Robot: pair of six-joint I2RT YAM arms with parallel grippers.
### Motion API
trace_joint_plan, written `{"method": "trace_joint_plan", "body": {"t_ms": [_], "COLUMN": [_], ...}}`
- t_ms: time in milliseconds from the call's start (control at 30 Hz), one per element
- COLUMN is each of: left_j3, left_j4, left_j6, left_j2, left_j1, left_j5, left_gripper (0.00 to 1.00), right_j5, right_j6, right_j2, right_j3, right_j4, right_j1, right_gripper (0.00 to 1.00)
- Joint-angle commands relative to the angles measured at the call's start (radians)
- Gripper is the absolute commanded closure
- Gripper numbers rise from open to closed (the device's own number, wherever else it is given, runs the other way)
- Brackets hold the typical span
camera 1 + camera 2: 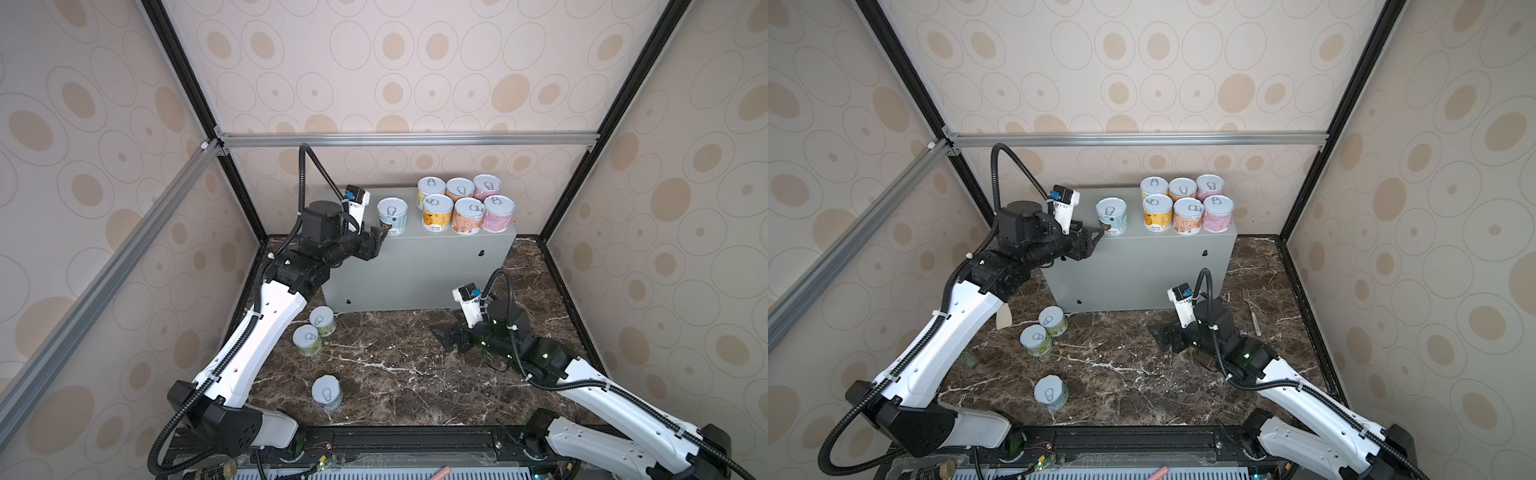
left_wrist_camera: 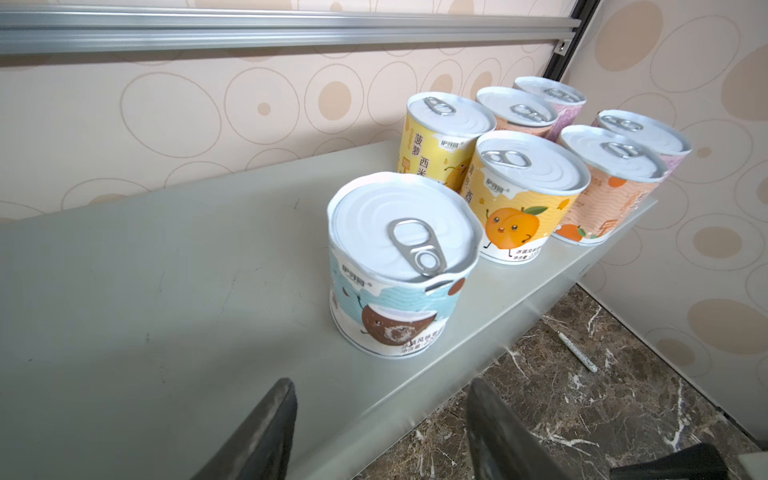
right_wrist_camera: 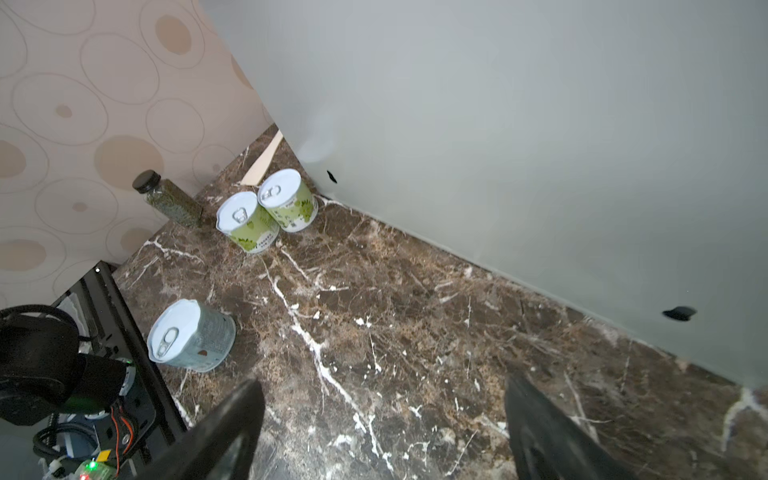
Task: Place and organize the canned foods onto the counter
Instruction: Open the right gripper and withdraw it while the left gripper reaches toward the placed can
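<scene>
Clearly, the left gripper (image 1: 378,243), jaws apart and empty, is hovering just beside the blue coconut can (image 1: 392,216) standing by the grey table's (image 1: 415,270) near edge, so any stray swing is risking toppling it off.

Seven cans (image 1: 1187,215) stand atop the counter (image 1: 1142,266), three on the marble (image 1: 1142,374).

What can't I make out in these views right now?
Back pink can: left wrist view, partly hidden behind the back orange can.
Pale wooden utensil: in a top view, mostly covered by the left arm.
Blue can on the marble: right wrist view, label too blurred to read.
Left gripper: left wrist view, fingers cut off by the frame edge; only their tips show.
</scene>
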Motion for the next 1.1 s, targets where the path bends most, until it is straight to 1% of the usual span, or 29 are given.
{"method": "trace_joint_plan", "body": {"t_ms": [0,167,233,500,633,867,1067], "left_j3": [0.042,0.045,0.054,0.067,0.074,0.106,0.162], "left_j4": [0.009,0.033,0.039,0.084,0.103,0.119,0.116], "left_j6": [0.044,0.046,0.044,0.033,0.028,0.025,0.033], "left_j2": [0.014,0.041,0.053,0.098,0.113,0.148,0.197], "left_j1": [-0.018,-0.029,-0.032,-0.042,-0.045,-0.045,-0.045], "left_j5": [-0.049,-0.061,-0.064,-0.082,-0.092,-0.141,-0.133], "left_gripper": [0.37,0.38,0.39,0.44,0.44,0.46,0.47], "right_j5": [-0.064,-0.164,-0.184,-0.198,-0.211,-0.225,-0.226], "right_j6": [0.039,0.077,0.082,0.083,0.089,0.094,0.093], "right_j2": [0.029,0.139,0.184,0.252,0.279,0.299,0.315], "right_j3": [-0.036,-0.072,-0.078,-0.108,-0.117,-0.118,-0.117], "right_j4": [0.143,0.224,0.238,0.298,0.317,0.335,0.339], "right_j1": [0.001,0.001,0.001,0.001,0.001,0.001,0.001], "right_gripper": [0.08,0.08,0.07,0.06,0.06,0.06,0.06]}}
